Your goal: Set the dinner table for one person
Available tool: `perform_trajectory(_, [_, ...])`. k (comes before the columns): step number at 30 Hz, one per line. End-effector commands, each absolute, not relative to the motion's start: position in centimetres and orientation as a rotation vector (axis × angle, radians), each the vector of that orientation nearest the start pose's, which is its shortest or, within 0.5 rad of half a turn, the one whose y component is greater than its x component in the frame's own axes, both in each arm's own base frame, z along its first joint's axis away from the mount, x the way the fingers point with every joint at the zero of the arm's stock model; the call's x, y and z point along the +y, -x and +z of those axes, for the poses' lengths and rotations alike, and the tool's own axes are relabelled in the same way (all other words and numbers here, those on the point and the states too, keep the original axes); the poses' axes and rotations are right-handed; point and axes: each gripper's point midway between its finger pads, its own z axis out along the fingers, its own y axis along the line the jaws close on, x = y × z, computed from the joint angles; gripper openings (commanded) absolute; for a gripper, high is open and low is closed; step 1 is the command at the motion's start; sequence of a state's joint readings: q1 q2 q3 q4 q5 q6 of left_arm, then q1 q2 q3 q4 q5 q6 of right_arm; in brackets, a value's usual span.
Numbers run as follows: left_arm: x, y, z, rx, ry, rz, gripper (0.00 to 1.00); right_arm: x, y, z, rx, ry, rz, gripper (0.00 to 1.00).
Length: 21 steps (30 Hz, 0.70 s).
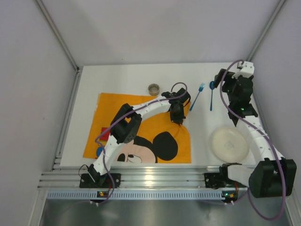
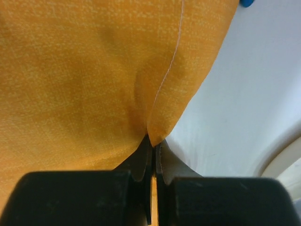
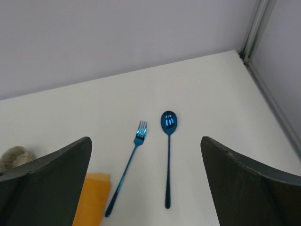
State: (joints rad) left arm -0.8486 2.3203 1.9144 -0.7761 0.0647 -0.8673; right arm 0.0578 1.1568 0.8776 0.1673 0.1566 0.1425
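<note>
The white dinner table (image 1: 122, 77) carries an orange Mickey Mouse placemat (image 1: 141, 132). My left gripper (image 1: 178, 118) is shut on a fold of the placemat's right edge (image 2: 154, 141), and the cloth (image 2: 84, 70) bunches up from the pinch. A blue fork (image 1: 197, 96) and a blue spoon (image 1: 211, 96) lie side by side on the table to the right of the mat. My right gripper (image 1: 219, 84) hovers open high above the table, holding nothing. In the right wrist view the fork (image 3: 127, 176) and spoon (image 3: 168, 155) lie ahead between its wide fingers (image 3: 146, 141).
A cream plate (image 1: 229, 142) sits on the table at the right, near the right arm's base; its rim (image 2: 282, 160) shows beside the pinched cloth. A small round cup (image 1: 154, 89) stands behind the mat. Walls close off the left, right and far sides.
</note>
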Motion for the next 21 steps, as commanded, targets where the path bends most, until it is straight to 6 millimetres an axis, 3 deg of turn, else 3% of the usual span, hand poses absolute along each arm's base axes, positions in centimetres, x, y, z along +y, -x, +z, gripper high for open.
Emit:
perform_trajectory(1, [-44.4,-31.3,3.3,2.907,0.123,-0.614,0.0,1.5,-40.1,25.9,1.765,-0.404,0.185,1.0])
perform_trajectory(2, [-45.8,-32.1,4.2,2.864,0.122,-0.702,0.0,1.0,-39.4,24.0,1.825,-0.526,0.19,1.0])
perform_trajectory(3, [-46.7,-32.5,4.4,2.848,0.126,-0.746,0.17,2.0,-39.7,24.1,1.826,-0.549,0.287,1.0])
perform_trajectory(4, [-47.4,-32.9,5.1,2.828,0.141,-0.79,0.37,2.7,-40.3,23.3,1.861,-0.523,0.342,1.0])
perform_trajectory(5, [-48.0,-33.2,5.8,2.809,0.141,-0.822,0.69,4.9,-40.5,23.2,1.901,-0.446,0.457,1.0])
perform_trajectory(6, [-48.8,-34.0,8.1,2.757,0.135,-0.871,0.98,5.6,-41.0,24.0,1.909,-0.411,0.491,1.0])
perform_trajectory(8, [-48.5,-34.6,10.8,2.698,0.151,-0.882,0.98,6.1,-41.3,21.5,2.044,-0.438,0.493,1.0])
perform_trajectory(9, [-48.0,-34.7,11.9,2.676,0.161,-0.882,0.98,6.0,-42.1,23.0,2.036,-0.43,0.487,1.0])
perform_trajectory(10, [-47.3,-34.7,15.6,2.613,0.169,-0.914,0.98,6.2,-42.8,21.7,2.09,-0.425,0.484,1.0])
perform_trajectory(11, [-45.8,-34.7,15.5,2.62,0.199,-0.877,0.98,7.2,-43.4,23.0,2.094,-0.359,0.542,1.0])
perform_trajectory(12, [-44.2,-34.8,16.7,2.599,0.232,-0.843,0.98,8.0,-43.7,23.2,2.107,-0.328,0.584,1.0])
perform_trajectory(13, [-42.4,-34.6,20.2,2.542,0.257,-0.869,0.98,8.9,-44.4,22.1,2.145,-0.308,0.629,1.0])
perform_trajectory(14, [-39.6,-34.6,19.4,2.558,0.306,-0.804,0.98,10.4,-44.5,22.4,2.153,-0.261,0.704,1.0])
perform_trajectory(15, [-37.7,-34.4,19.9,2.546,0.337,-0.774,0.98,11.2,-45.4,23.8,2.127,-0.234,0.731,1.0])
perform_trajectory(17, [-31.4,-33.8,21.2,2.481,0.418,-0.632,0.98,14.5,-46.3,22.7,2.171,-0.176,0.77,1.0])
perform_trajectory(18, [-29.2,-33.4,21.2,2.466,0.443,-0.577,0.98,15.8,-47.3,24.4,2.142,-0.139,0.783,1.0])
perform_trajectory(19, [-26.3,-33.2,21.4,2.419,0.472,-0.473,0.98,18.2,-47.9,22.2,2.206,-0.113,0.795,1.0])
perform_trajectory(20, [-23.2,-32.3,19.4,2.439,0.506,-0.376,0.98,19.3,-48.1,21.4,2.25,-0.105,0.792,1.0])
perform_trajectory(21, [-21.0,-31.2,21.4,2.38,0.529,-0.386,0.98,20.8,-49.2,23.2,2.214,-0.071,0.804,1.0])
